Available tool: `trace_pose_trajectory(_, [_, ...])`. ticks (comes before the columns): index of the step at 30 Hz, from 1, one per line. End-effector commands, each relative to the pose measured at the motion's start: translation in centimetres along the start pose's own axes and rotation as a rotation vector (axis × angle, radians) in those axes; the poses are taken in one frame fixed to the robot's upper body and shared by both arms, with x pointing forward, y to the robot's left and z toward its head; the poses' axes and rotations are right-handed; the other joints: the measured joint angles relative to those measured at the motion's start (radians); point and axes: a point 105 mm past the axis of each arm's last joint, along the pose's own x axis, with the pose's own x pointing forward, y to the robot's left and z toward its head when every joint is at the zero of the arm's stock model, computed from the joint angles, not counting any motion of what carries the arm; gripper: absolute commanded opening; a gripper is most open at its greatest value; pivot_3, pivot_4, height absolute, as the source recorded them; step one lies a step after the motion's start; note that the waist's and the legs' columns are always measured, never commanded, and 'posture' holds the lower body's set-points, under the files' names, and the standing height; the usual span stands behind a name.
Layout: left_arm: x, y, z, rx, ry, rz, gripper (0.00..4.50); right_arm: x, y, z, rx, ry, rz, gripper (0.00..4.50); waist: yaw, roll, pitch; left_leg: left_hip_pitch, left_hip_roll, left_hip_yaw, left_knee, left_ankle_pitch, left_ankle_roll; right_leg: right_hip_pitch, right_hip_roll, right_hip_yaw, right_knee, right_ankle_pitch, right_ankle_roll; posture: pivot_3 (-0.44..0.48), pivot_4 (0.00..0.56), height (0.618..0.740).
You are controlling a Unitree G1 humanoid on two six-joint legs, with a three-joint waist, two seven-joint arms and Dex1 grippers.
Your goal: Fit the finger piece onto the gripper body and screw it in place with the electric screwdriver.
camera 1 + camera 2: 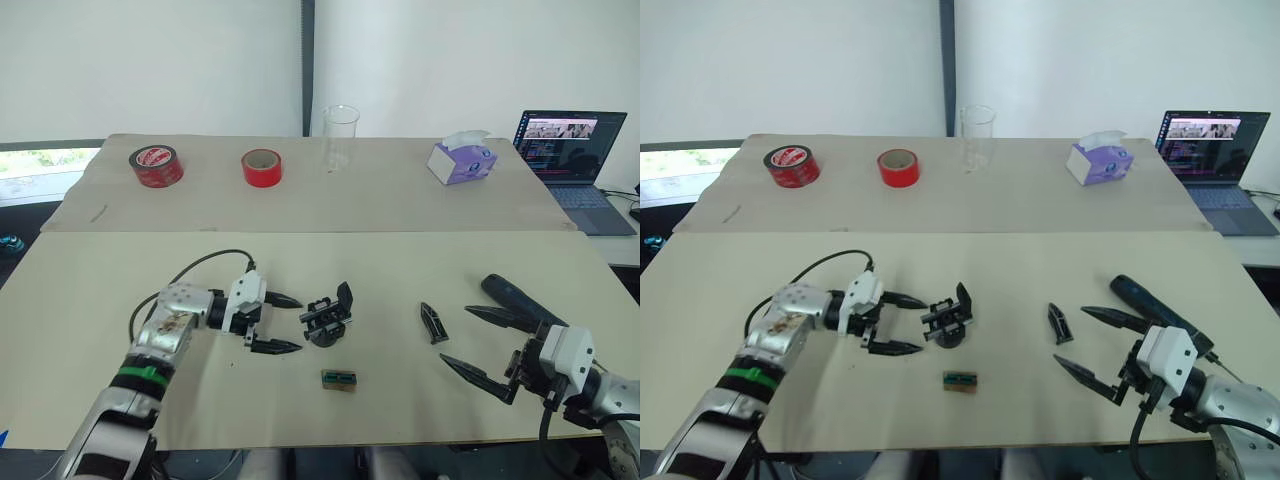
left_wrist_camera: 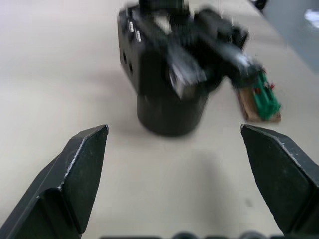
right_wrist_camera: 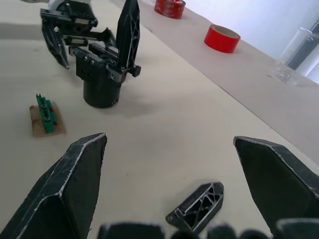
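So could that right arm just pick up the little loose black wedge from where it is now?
Probably yes. The right gripper is open, and the finger piece lies flat on bare table just ahead of its fingers, with nothing between. The electric screwdriver lies off to the side, apart from it.

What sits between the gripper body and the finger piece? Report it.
Nothing: in the left eye view, the table between the gripper body and the finger piece is bare. The small green block lies nearer the camera, off that line.

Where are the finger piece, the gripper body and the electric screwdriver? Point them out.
finger piece (image 1: 433, 322), left eye view, middle of the wedge.
gripper body (image 1: 326, 322), left eye view, blocky middle.
electric screwdriver (image 1: 1148, 303), right eye view, black barrel.
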Motion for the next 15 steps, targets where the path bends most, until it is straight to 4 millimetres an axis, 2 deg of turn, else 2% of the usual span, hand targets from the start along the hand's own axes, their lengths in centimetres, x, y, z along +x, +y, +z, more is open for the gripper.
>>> trace_pose_trajectory(1, [1.1,0.7,0.1,0.047,0.011,-0.053,4.47,-0.4,0.0,1.1,-0.019,-0.018,-0.008,4.50,0.000,0.000,0.000,0.000,0.000,0.000,0.000,0.000,0.000,0.000,0.000,0.000,0.000,0.000,0.000,0.000,0.150,0.740])
trace_pose_trajectory(5, [2.1,0.4,-0.3,0.059,0.023,-0.130,4.47,-0.7,0.1,1.2,-0.020,-0.010,-0.023,4.50,-0.008,0.000,0.000,-0.001,0.000,0.000,0.001,0.000,0.001,-0.001,0.000,0.000,0.000,0.000,0.000,0.000,0.150,0.740])
trace_pose_trajectory(10, [3.6,0.5,-0.2,0.066,-0.009,-0.148,4.47,-1.2,0.5,0.9,-0.017,0.003,-0.039,4.50,-0.010,-0.001,0.000,-0.001,0.000,-0.001,0.001,-0.001,0.001,-0.001,0.000,0.000,0.000,0.000,0.001,0.000,0.150,0.740])
trace_pose_trajectory(13, [3.8,0.3,-0.3,0.069,-0.020,-0.152,4.47,-1.3,0.6,0.9,-0.017,0.004,-0.045,4.50,-0.009,0.000,0.000,-0.002,0.000,-0.001,0.003,-0.001,0.002,-0.001,0.000,0.000,0.001,0.000,0.001,0.000,0.150,0.740])
trace_pose_trajectory(15, [3.6,0.6,-0.2,0.095,-0.041,-0.106,3.95,-1.4,0.7,0.8,-0.015,0.007,-0.048,4.50,-0.010,0.000,0.000,-0.002,0.001,-0.001,0.005,-0.002,0.004,0.000,0.000,0.000,0.001,0.000,0.001,0.000,0.150,0.740])
